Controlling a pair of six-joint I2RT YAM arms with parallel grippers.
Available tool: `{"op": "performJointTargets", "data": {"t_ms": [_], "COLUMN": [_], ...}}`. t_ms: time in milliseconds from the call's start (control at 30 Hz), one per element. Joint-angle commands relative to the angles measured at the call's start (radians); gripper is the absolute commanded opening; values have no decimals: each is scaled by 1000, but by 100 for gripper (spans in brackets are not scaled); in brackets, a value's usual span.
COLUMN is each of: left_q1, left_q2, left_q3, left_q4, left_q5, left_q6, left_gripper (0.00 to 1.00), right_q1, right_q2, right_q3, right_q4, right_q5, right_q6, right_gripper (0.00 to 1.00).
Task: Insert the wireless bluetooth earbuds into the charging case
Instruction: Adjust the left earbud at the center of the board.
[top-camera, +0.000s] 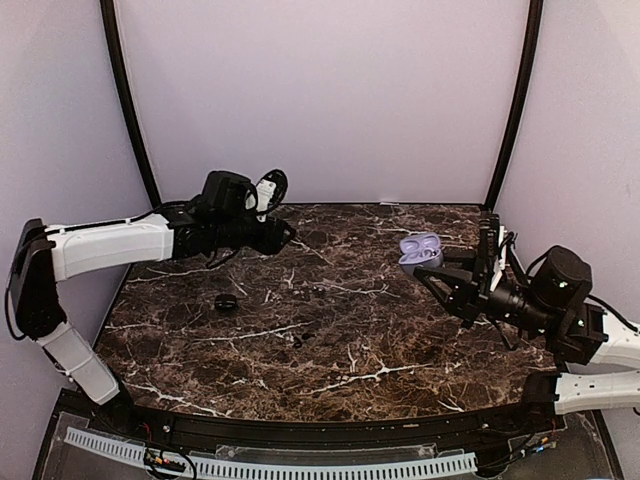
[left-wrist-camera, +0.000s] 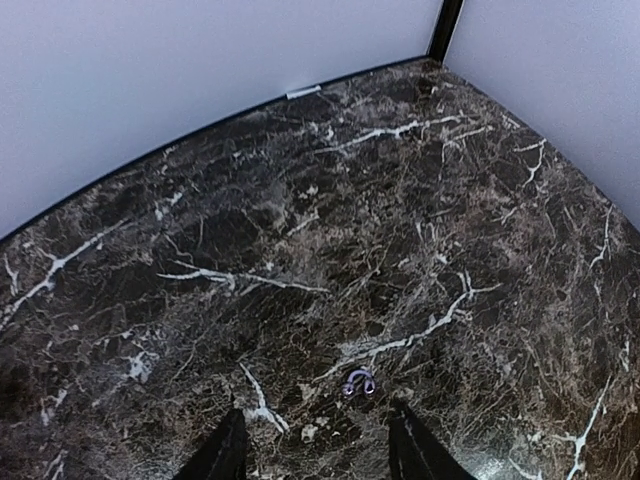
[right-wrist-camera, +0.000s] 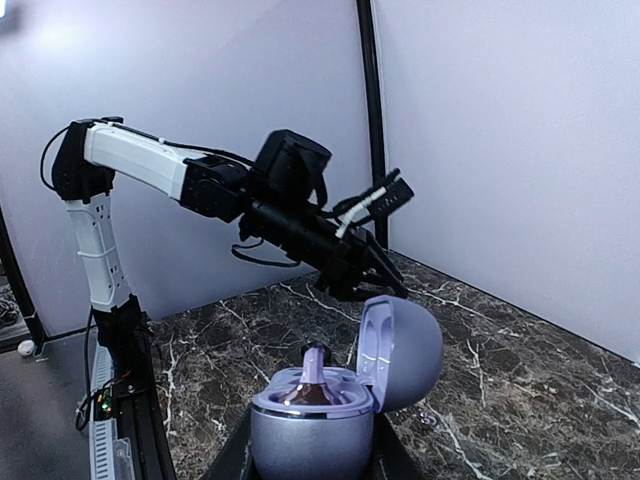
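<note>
Right jaws pinch the open charging case (right-wrist-camera: 310, 440), 1 earbud (right-wrist-camera: 315, 366) inside; left jaws spread.

Open purple case, one bud in, one bud out

The round, pale purple charging case (right-wrist-camera: 312, 432) is held upright above the worktop (left-wrist-camera: 300, 250), lid tipped back. One earbud (right-wrist-camera: 314, 368) pokes up inside it. The other earbud (left-wrist-camera: 358, 382), tiny and purple, lies alone on the dark stone.

Scanning every view now: no legible lettering, brand or number, not even on the charging case (right-wrist-camera: 315, 440).
</note>
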Motion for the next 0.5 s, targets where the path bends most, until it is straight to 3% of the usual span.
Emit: {"op": "performJointTargets", "data": {"t_ms": [0,300,467], "left_q1": [48,52,25], "left_q2": [213,568,650], "left_q3": [147,447,520], "left_q4": [-138,-253,-303], "left_q5": [207,359,348], "left_q6": [20,25,20], "left_gripper": [46,44,52], "right_q1": [-11,-25,-29], "right_q2": [-14,-20,-19], "right_q3": [-15,-20,-23], "right_q4": [30,21,19], "right_q5": [5,-10,-17], "right_q6": [18,19,16], "right_gripper": [0,0,0]}}
